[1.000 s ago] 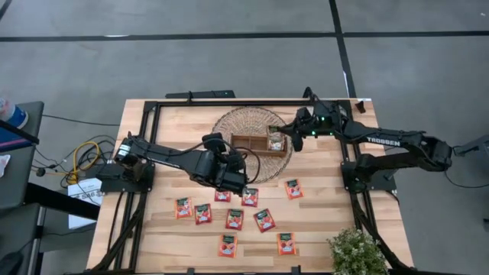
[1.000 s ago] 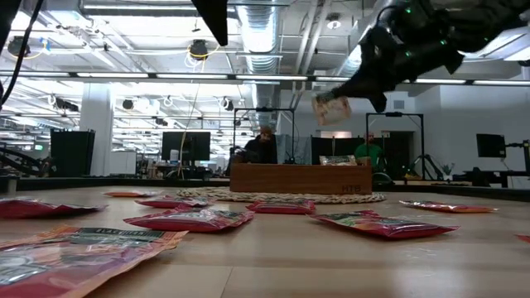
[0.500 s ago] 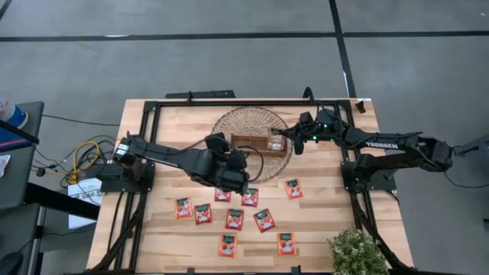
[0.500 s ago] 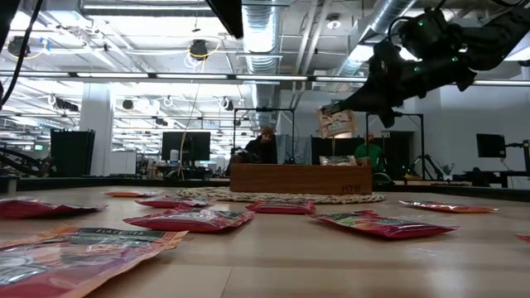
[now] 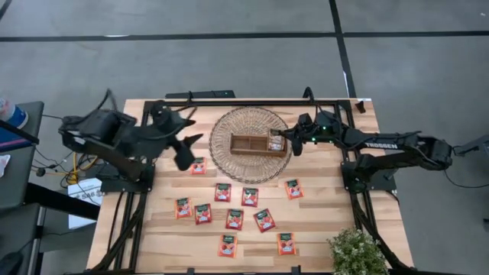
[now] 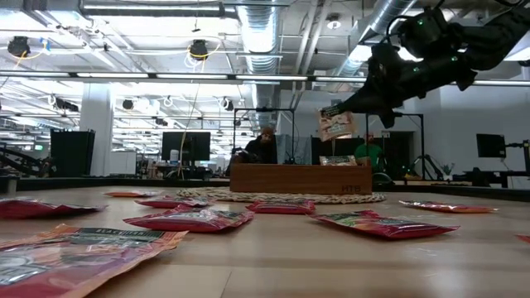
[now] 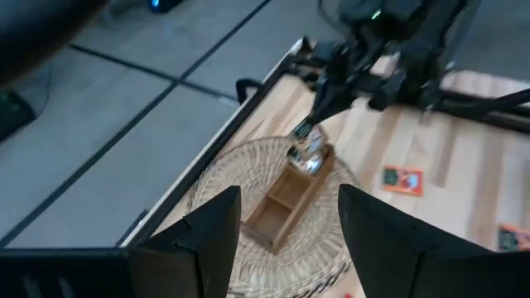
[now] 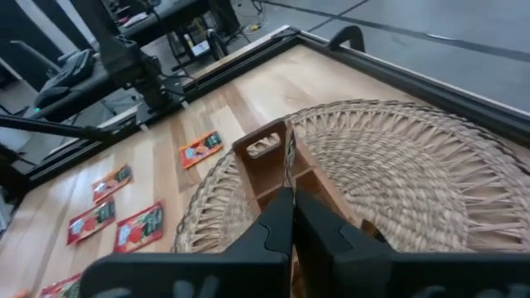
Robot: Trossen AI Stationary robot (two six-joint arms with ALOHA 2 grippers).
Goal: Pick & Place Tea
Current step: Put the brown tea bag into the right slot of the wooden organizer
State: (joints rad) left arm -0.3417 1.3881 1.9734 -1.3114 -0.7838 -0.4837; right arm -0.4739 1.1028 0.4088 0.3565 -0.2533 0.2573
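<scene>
The right gripper point(image 5: 284, 137) is pinched tight on a pale tea sachet point(image 6: 335, 124), hanging it edge-down over the wooden tray point(image 5: 258, 143), right above the compartment at the tray's three o'clock end. In the right wrist view the sachet point(image 8: 288, 157) shows as a thin edge between the closed fingers, lined up with the tray's divider. Not released yet, so this one looks to be in the lowering step.

That end compartment already has something pale in it point(image 5: 275, 143) (contents hard to make out from above). The other two compartments look bare.

The tray sits on the woven mat point(image 5: 229, 122) at twelve o'clock on the table point(image 5: 321, 221). Plenty left to do: red sachets are spread from the table's centre toward six o'clock, ten by my count, including one point(image 5: 199, 165) near the mat's seven o'clock edge and one point(image 5: 293, 188) off toward four o'clock.

The left gripper point(image 5: 186, 147) is raised at about ten o'clock, fingers point(image 7: 207, 240) spread wide with nothing between them, looking down on the mat.

My read: early going, with most of the tea not yet placed.
</scene>
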